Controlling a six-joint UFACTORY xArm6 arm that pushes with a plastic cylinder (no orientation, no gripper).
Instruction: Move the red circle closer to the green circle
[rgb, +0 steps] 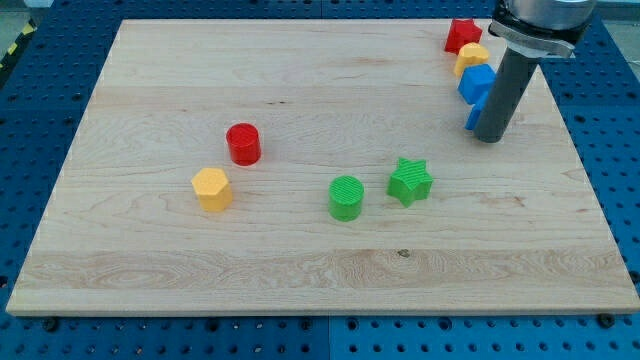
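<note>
1. Surface: pale wooden board (320, 250) on a blue perforated bench (40, 90). A strip of yellow-black hazard tape (18, 45) shows at the view's top-left corner.
2. My tip (488, 138) rests on the board near its right edge, in the upper part. It is a plain dark rod, so there are no jaws to open or shut, and it grips nothing.
3. Red circle (243, 144) lies left of the board's centre, well apart from my tip, far toward the view's left and slightly lower.
4. Green circle (346, 197) sits right of and below the red circle, with bare board between them. It is nearer the board's bottom edge.
5. No writing or labels can be read on any block or on the board.
6. Red circle stands upright, its round face up. Being round, it shows no heading.
7. Green star (411, 181) is just beside the green circle, on its right.
8. Yellow hexagon (212, 188) lies near the red circle, below and left.
9. At the top-right corner: red star (462, 35), a yellow block (471, 57), and a blue block (476, 82). Another blue block (473, 113) touches the rod's left side.
</note>
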